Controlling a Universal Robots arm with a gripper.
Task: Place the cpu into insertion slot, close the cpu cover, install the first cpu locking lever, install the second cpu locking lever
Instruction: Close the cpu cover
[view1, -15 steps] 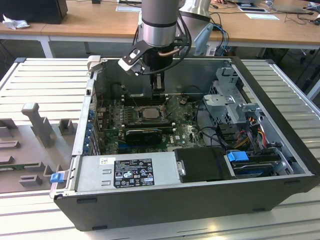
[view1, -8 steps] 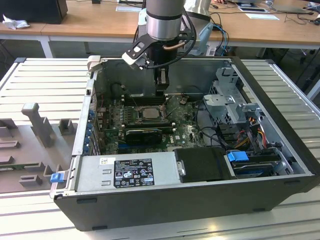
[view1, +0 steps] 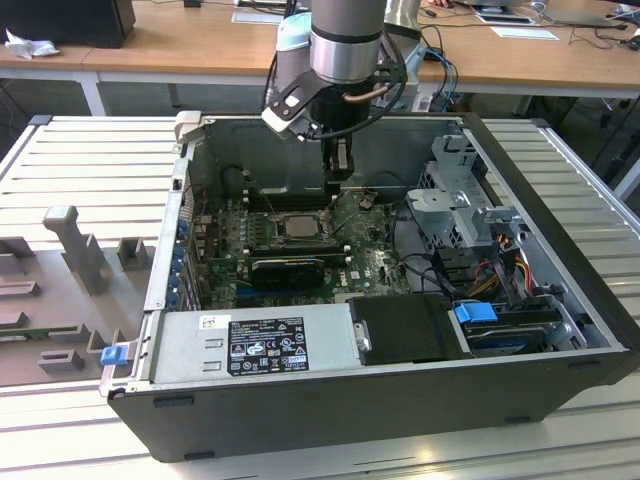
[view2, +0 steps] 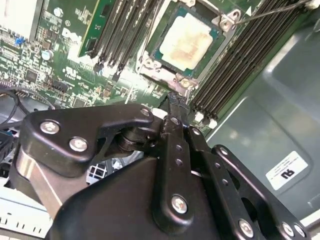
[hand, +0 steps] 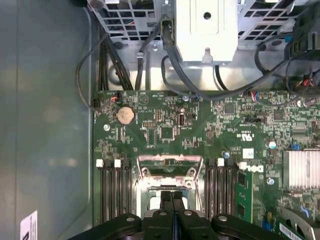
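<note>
The open computer case (view1: 400, 405) sits on the grey counter (view1: 80, 160), in the middle of the exterior view. Inside it lie the green motherboard (view1: 375, 262), a grey power box (view1: 255, 345) along the near wall, and a metal drive cage (view1: 460, 190) with cables (view1: 490, 270) on the exterior view's right. The cpu (view2: 187, 40) lies flat in the insertion slot (hand: 167, 170), and the cpu cover (view2: 161, 70) stands open beside it. The claw (view2: 175, 97) has its fingers pressed together, with its tip at the slot's edge. Whether it touches is hard to tell. In the first wrist view the claw hides much of the slot. A thin metal rod (view2: 270, 12) beside the slot is cut off by the picture's edge.
</note>
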